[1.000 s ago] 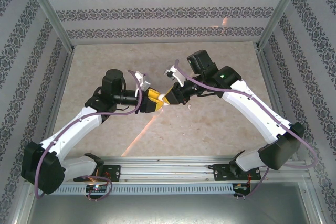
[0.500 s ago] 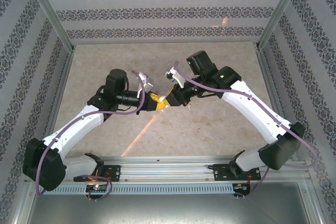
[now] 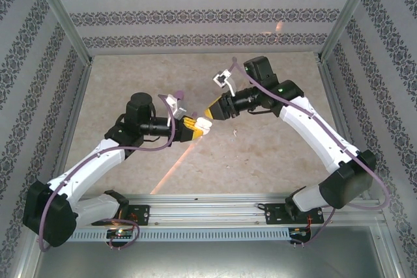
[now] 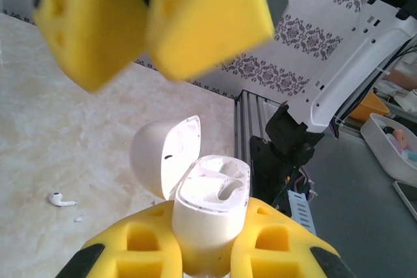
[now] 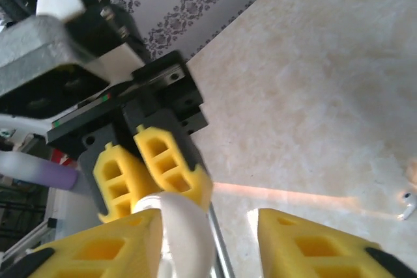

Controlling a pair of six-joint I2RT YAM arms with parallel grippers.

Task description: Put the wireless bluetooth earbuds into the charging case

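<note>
The charging case [image 4: 210,209] here is white. It stands upright between the yellow fingers of my left gripper [image 4: 208,252], which is shut on its body. Its lid [image 4: 163,154] is swung open and both sockets are empty. In the top view the left gripper [image 3: 194,127] holds the case [image 3: 204,125] above the table's middle. My right gripper [image 3: 212,111] hovers just beyond it, open. In the right wrist view the case lid [image 5: 189,232] overlaps the left finger of the right gripper [image 5: 208,245]. One white earbud [image 4: 62,200] lies on the table [image 5: 407,206].
The marble-patterned tabletop [image 3: 260,161] stretches around both arms. Patterned walls [image 3: 208,14] close in the back and sides. A metal rail [image 3: 215,209] runs along the near edge. A pale orange light streak [image 5: 287,194] crosses the table.
The left gripper has shut on the case. The right gripper has opened and drawn back up and to the right, away from the case.
</note>
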